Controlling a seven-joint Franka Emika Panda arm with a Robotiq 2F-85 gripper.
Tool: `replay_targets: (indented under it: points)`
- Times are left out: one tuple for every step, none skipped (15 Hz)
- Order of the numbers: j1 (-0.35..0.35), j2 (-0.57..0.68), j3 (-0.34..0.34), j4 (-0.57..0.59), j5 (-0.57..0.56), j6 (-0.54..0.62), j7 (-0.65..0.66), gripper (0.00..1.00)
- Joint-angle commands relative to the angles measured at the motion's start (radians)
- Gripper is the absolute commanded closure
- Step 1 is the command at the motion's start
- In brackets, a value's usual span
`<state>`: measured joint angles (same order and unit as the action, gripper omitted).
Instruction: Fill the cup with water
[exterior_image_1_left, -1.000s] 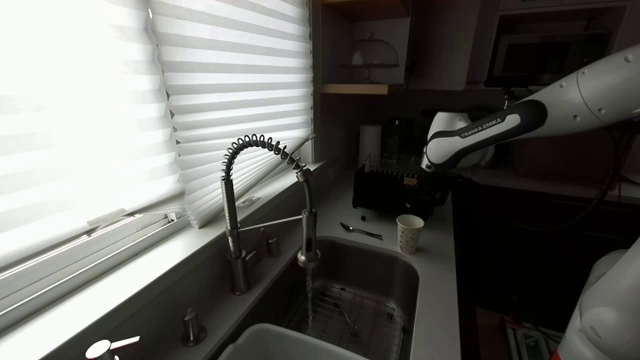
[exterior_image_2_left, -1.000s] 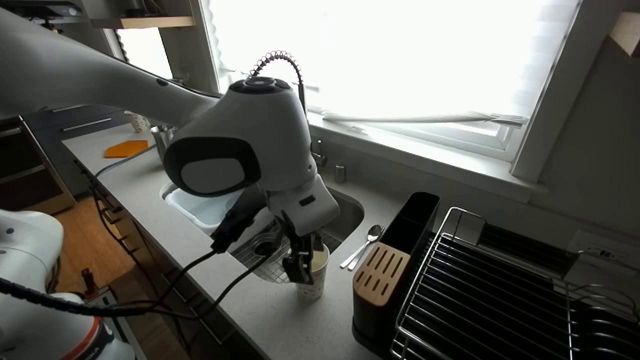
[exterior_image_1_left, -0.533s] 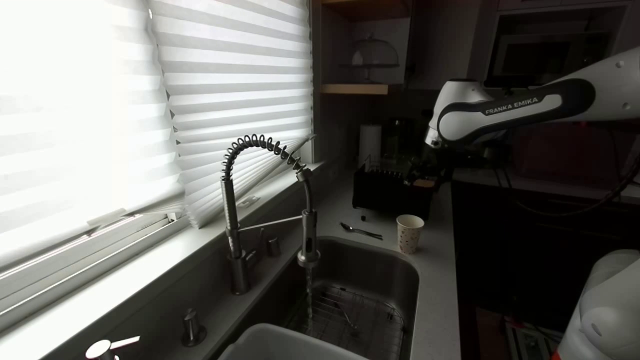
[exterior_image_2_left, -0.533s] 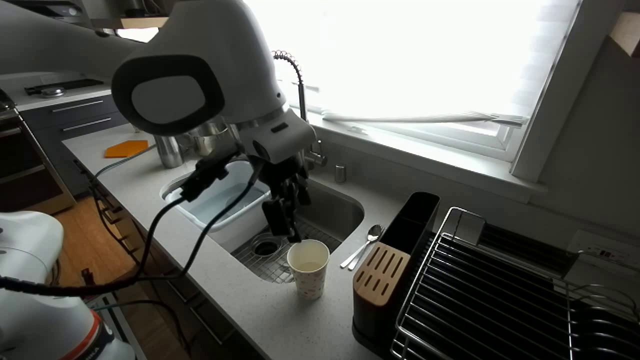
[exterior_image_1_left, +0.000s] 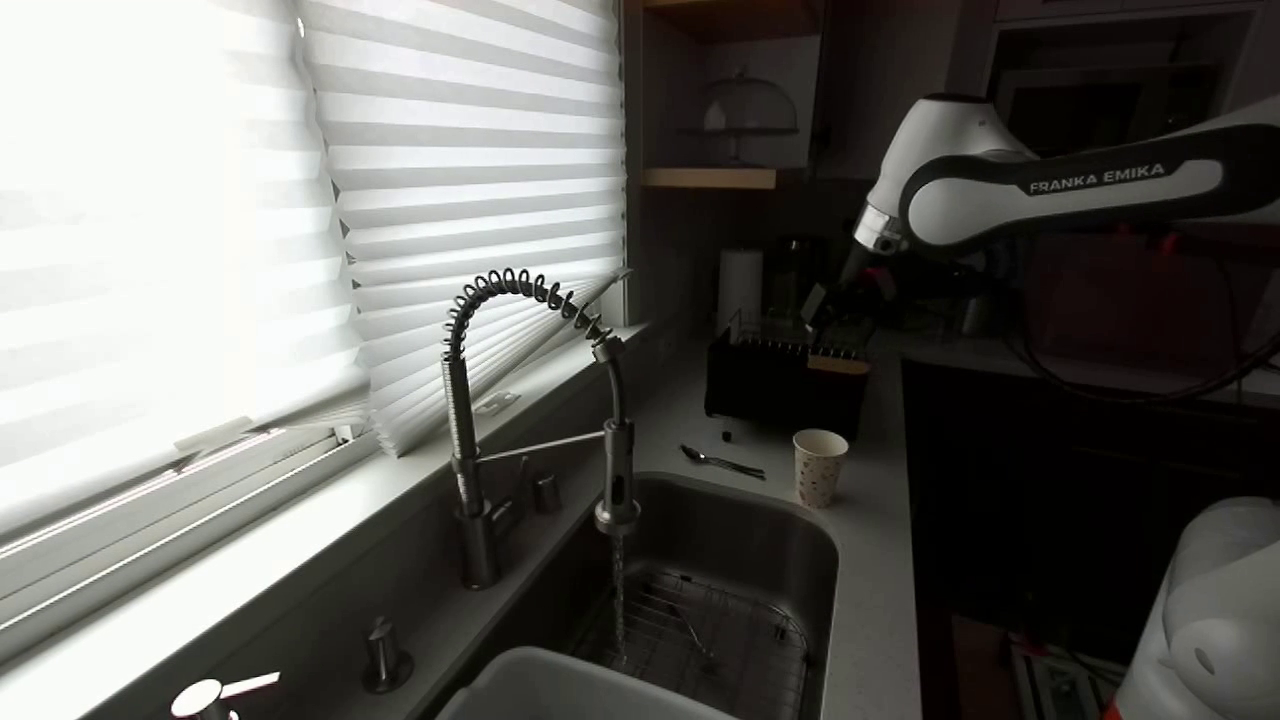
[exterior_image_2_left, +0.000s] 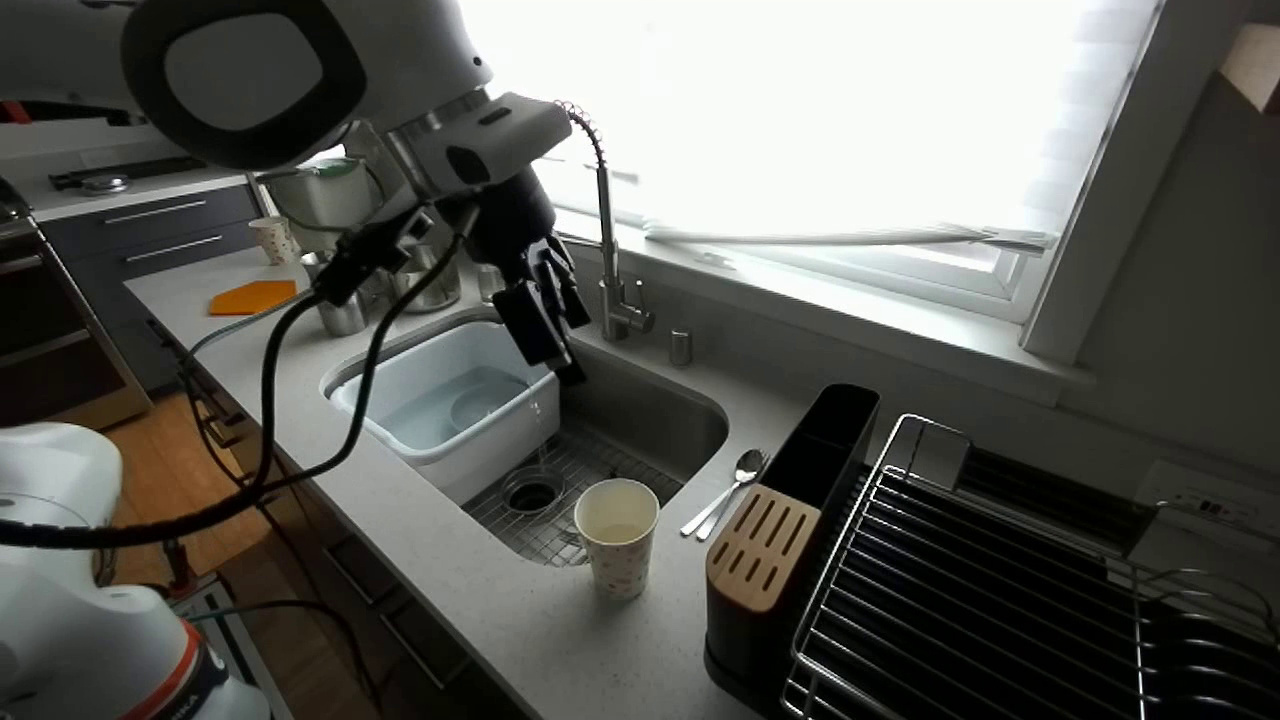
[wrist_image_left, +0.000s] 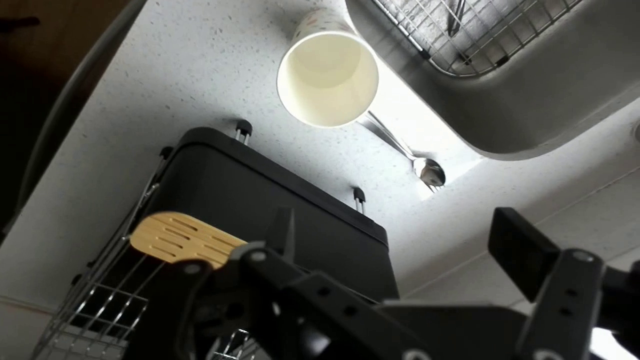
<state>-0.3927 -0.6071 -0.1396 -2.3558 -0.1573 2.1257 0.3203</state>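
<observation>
The cup (exterior_image_2_left: 618, 560) is a cream paper cup with small marks. It stands upright on the counter by the sink corner, in both exterior views (exterior_image_1_left: 820, 470). The wrist view looks into its open mouth (wrist_image_left: 327, 80). A faint level line shows inside; I cannot tell how much liquid it holds. My gripper (wrist_image_left: 400, 240) is open and empty, its fingers wide apart. In both exterior views it hangs in the air well above the cup (exterior_image_2_left: 555, 345) (exterior_image_1_left: 840, 300). The faucet (exterior_image_1_left: 617, 470) runs a thin water stream (exterior_image_1_left: 617, 595) into the sink (exterior_image_1_left: 745, 500).
A black utensil holder (exterior_image_2_left: 735, 620) and wire dish rack (exterior_image_2_left: 960, 560) stand beside the cup. A spoon and fork (exterior_image_2_left: 735, 490) lie between holder and sink. A white tub (exterior_image_2_left: 500, 460) sits in the sink. Cables (exterior_image_2_left: 365, 390) hang from my arm.
My gripper has risen from close to the cup and moved up and away from it. The cup has stayed in place on the counter. The water keeps running.
</observation>
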Motion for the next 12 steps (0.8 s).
replay_targets:
  points:
    - [0.049, -0.056, 0.014, -0.003, 0.001, -0.040, -0.060, 0.00]
    - [0.065, -0.063, 0.016, -0.006, 0.006, -0.036, -0.079, 0.00]
    - [0.082, -0.076, 0.020, -0.003, 0.013, -0.043, -0.096, 0.00]
    - [0.101, -0.084, 0.021, -0.008, 0.021, -0.036, -0.119, 0.00]
    - [0.118, -0.092, 0.024, -0.008, 0.025, -0.037, -0.138, 0.00]
    - [0.135, -0.100, 0.025, -0.011, 0.031, -0.035, -0.156, 0.00]
    - [0.105, -0.070, 0.030, 0.003, 0.007, -0.013, -0.112, 0.00]
    - [0.113, -0.074, 0.033, 0.003, 0.008, -0.013, -0.112, 0.00]
    - [0.113, -0.074, 0.033, 0.003, 0.007, -0.013, -0.112, 0.00]
    - [0.111, -0.074, 0.033, 0.003, 0.007, -0.013, -0.112, 0.00]
    - [0.110, -0.073, 0.031, 0.003, 0.007, -0.013, -0.112, 0.00]
    - [0.110, -0.072, 0.031, 0.003, 0.007, -0.013, -0.112, 0.00]
